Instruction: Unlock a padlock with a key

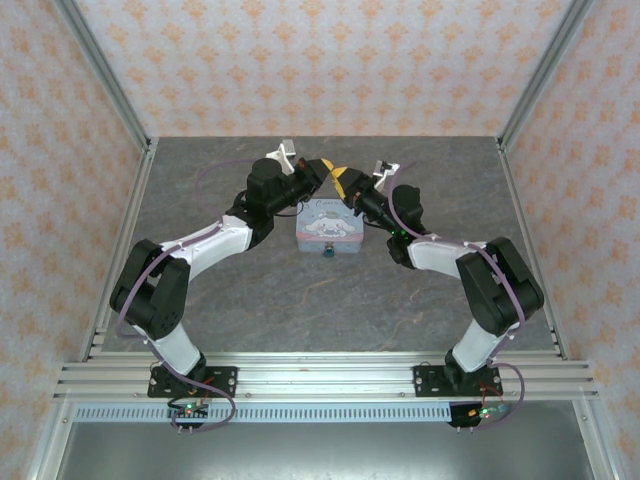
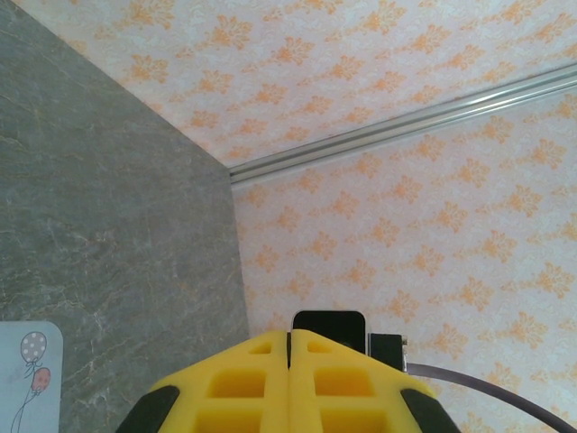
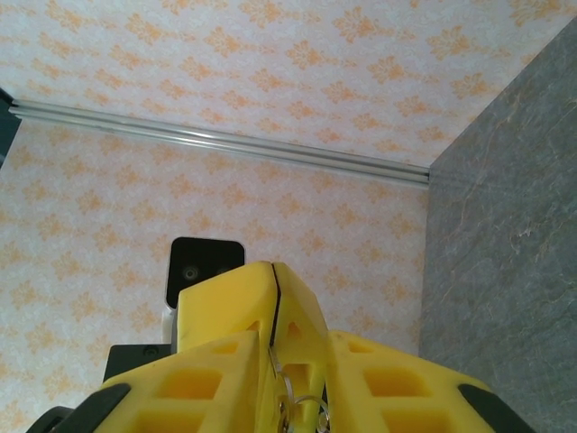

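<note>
Reaching forward and inward from their bases, both arms bend at the elbow so that the two wrists meet over the far side of the table [image 1: 250,310], fingers pointing toward each other. In the top view the left gripper [image 1: 325,167] and the right gripper [image 1: 344,182] sit tip to tip just beyond the far edge of a pastel printed tin [image 1: 328,228]. The left wrist view shows the left gripper [image 2: 289,341] with its yellow fingers pressed flat against each other and a small metal key held between them, a corner of the tin [image 2: 27,379] low at the left edge of that view. The right gripper [image 3: 273,275] is part open around the small metal key [image 3: 287,397], whose ring and a sliver of metal peek out between the fingers. The padlock [image 1: 327,256], tiny and dark blue-teal, hangs on the clasp at the middle of the tin's near side. It lies on the opposite side of the tin from both grippers, well apart from the key, with the whole tin between them.
</note>
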